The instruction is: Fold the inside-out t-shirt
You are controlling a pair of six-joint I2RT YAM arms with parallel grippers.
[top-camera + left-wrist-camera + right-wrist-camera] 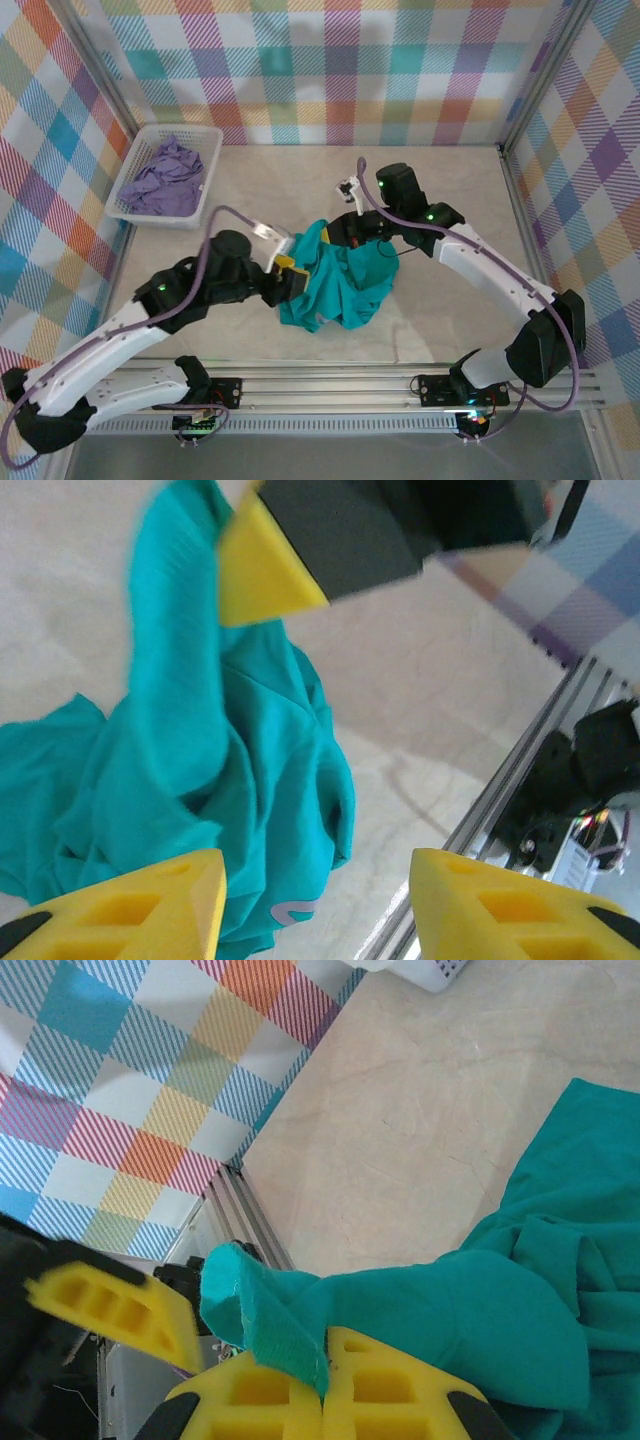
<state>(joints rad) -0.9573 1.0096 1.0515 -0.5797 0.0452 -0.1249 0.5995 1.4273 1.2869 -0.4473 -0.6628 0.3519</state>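
Observation:
The inside-out t-shirt [345, 285] is a crumpled teal heap in the middle of the table. My right gripper [322, 1385] is shut on a folded edge of the t-shirt [540, 1290], and the cloth trails off to the right. In the top view my right gripper [335, 232] holds that edge up at the heap's far side. My left gripper [315, 910] stands open; the hanging t-shirt [200, 750] lies against its left finger [130, 910], and bare table shows between the fingers. From above, my left gripper [287, 268] sits at the heap's left edge.
A white basket [150, 218] at the back left holds a pale lavender garment [165, 178]. An aluminium rail [330, 385] runs along the near edge, close below the shirt. Checked walls close in the back and both sides.

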